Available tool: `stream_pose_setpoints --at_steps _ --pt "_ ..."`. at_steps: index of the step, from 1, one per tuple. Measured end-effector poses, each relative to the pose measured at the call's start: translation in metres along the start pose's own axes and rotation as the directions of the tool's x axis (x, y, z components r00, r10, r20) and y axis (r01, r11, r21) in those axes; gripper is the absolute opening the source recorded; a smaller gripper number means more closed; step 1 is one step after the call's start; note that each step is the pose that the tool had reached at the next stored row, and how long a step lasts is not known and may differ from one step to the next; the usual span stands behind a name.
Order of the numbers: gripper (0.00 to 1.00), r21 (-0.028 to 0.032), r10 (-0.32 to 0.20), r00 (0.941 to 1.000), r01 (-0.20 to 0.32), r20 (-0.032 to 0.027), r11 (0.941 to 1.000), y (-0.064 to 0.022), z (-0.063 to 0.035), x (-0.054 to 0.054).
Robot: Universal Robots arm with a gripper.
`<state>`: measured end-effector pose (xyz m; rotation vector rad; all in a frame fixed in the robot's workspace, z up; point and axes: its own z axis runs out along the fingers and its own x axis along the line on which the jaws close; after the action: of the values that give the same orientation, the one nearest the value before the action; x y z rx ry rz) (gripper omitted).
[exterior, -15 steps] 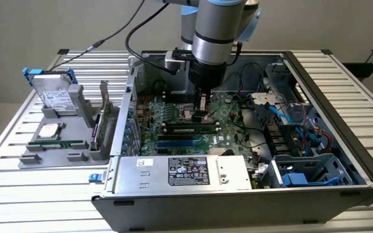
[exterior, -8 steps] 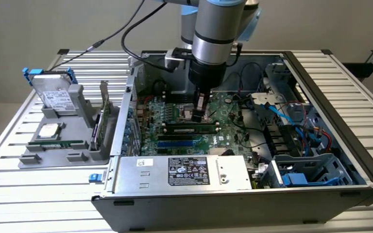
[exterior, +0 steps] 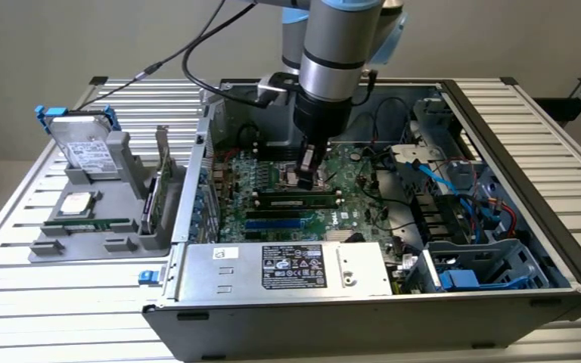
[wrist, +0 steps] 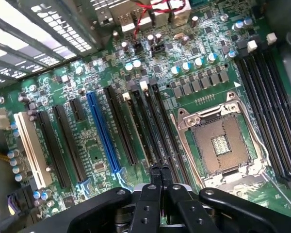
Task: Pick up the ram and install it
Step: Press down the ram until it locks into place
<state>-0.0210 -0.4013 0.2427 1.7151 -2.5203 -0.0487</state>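
Note:
The ram, a long green stick with black chips, stands in a black slot on the motherboard inside the open computer case. My gripper hangs just above the stick's middle, pointing down. In the wrist view my gripper is shut, fingertips pressed together with nothing between them, over the row of long black slots. A thin tan edge of the ram runs along one slot towards my fingertips. Whether the fingertips touch the stick I cannot tell.
An empty processor socket lies beside the slots, and a blue slot on their other side. The power supply fills the case front. At the exterior view's left a grey holder carries a hard drive, a silver chip and a green strip.

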Motion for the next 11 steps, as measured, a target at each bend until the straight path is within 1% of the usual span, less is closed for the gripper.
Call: stream_pose_setpoints --at_steps 2,5,8,11 --pt "0.1 -0.0022 0.037 0.9993 -0.037 0.0028 0.9993 0.0 0.0 0.0" --pt "0.1 -0.0056 0.089 0.996 -0.089 0.0067 0.996 0.0 0.0001 0.0" --pt "0.1 -0.0093 0.144 0.9896 -0.144 0.0107 0.9896 0.0 0.0002 0.0" --pt "0.1 -0.0131 0.196 0.9804 -0.196 0.0144 0.9805 0.0 0.0003 0.0"
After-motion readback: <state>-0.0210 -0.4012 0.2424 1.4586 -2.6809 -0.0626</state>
